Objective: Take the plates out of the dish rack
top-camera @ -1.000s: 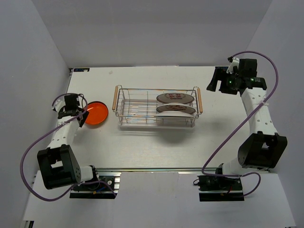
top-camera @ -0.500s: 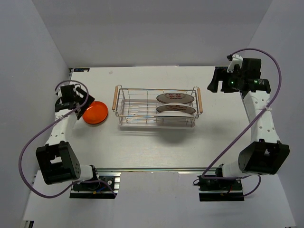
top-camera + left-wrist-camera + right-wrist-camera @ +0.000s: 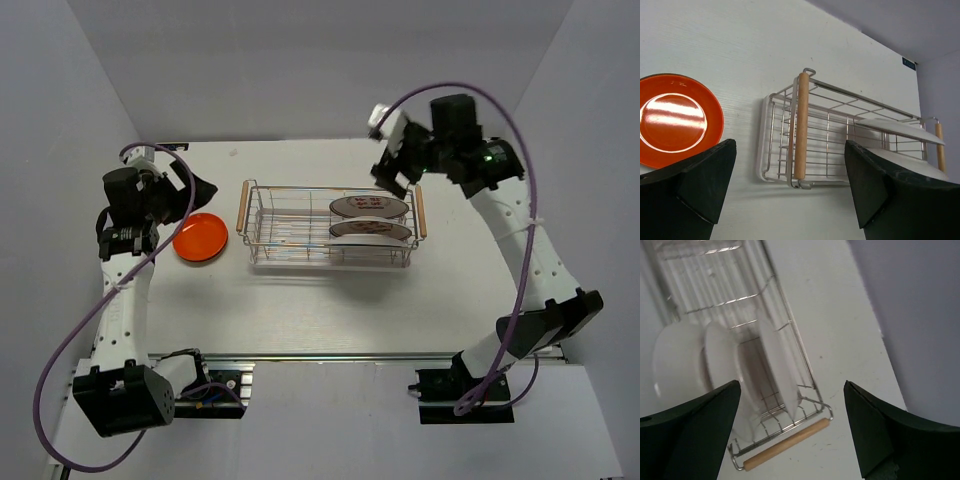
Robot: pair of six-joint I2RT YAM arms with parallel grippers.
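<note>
The dish rack [image 3: 300,189] stands mid-table with three white plates [image 3: 370,207] upright on edge at its right end. A red-orange plate [image 3: 198,238] lies flat on the table left of the rack. My left gripper [image 3: 196,186] hangs open above that plate's far side, holding nothing. In the left wrist view the red-orange plate [image 3: 675,120] lies to the left of the open left gripper [image 3: 790,150], with the rack [image 3: 840,125] ahead. My right gripper [image 3: 392,168] is open above the rack's far right corner. In the right wrist view the white plates [image 3: 775,365] show below the right gripper [image 3: 790,390].
The rack has a wooden handle at each short end [image 3: 241,208], [image 3: 421,209]. White walls close in the table on the left, back and right. The right arm's cable [image 3: 520,130] loops over the right arm.
My left gripper opened wider and rose away from the red-orange plate. The right arm swung left from the far right corner to above the rack's right end.
</note>
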